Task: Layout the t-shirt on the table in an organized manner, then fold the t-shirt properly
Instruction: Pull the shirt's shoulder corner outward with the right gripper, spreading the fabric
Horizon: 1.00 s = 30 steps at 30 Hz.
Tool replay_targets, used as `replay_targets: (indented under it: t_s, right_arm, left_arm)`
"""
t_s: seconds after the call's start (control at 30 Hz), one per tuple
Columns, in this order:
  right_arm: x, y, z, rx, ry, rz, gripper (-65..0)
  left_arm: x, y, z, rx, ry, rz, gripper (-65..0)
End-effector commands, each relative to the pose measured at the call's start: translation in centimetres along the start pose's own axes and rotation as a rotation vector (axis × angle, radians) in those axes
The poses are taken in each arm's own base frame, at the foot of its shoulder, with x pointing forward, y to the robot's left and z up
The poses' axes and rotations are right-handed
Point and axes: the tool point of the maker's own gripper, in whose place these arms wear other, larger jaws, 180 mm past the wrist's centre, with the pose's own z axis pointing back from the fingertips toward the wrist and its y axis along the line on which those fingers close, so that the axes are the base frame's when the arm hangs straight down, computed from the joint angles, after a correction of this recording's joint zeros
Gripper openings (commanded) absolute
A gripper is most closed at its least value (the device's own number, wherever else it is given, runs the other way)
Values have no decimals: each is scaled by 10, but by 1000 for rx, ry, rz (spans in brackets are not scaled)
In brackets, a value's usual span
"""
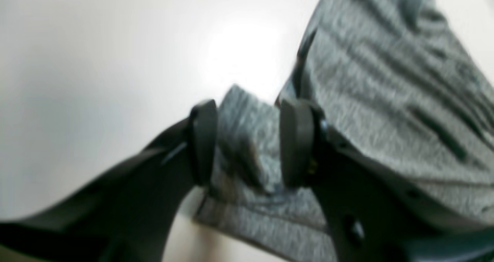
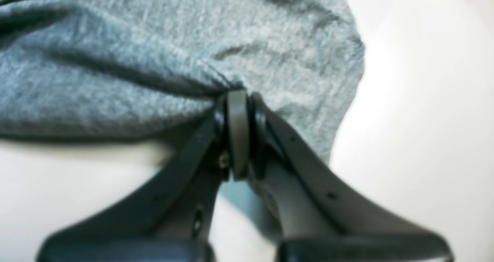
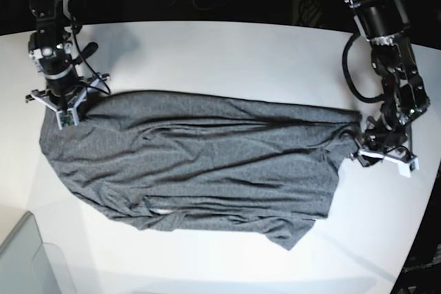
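T-shirt [image 3: 200,163] spread wide across the white tabletop [image 3: 227,53], pinched at one end.

Right pincer [image 2: 237,96] is clamped tight on a gathered fold at one end of the t-shirt; left pincer [image 1: 249,142] is part open over the opposite end.

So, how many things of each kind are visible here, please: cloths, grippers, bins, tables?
T-shirt: 1
Grippers: 2, the left gripper and the right gripper, the right one with its jaws on the shirt
Grey bin corner: 1
White table: 1
Total: 5
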Motion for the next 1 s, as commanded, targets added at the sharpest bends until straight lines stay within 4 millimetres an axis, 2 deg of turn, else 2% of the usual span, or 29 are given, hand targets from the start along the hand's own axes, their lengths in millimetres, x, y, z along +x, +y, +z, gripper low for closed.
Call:
replay_targets:
  t_s: [0.0, 0.2, 0.33, 0.47, 0.57, 0.6, 0.83, 0.97]
  right_arm:
    - [14, -9, 1, -20, -47, 10, -602]
    - [14, -11, 2, -28, -47, 6, -398]
    - [21, -26, 1, -68, -61, -18, -329]
    - [17, -46, 5, -130, -61, -72, -319]
    - [9, -49, 7, -136, -42, -71, -317]
    - [1, -51, 10, -140, -24, -70, -317]
    - [-31, -44, 24, -116, 46, -37, -317]
    - [-42, -26, 26, -4, 72, 17, -319]
  left_arm:
    - [19, -2, 4, -10, -60, -10, -384]
    - [19, 0, 5, -5, -69, -9, -383]
    - [22, 3, 6, 0, -77, -13, -383]
    - [22, 3, 6, 1, -77, -14, -383]
    - [23, 4, 6, 2, -80, -13, -383]
    - [23, 4, 6, 2, -80, -13, -383]
    - [25, 2, 6, -1, -85, -13, -383]
    - [26, 2, 5, 1, -85, -14, -383]
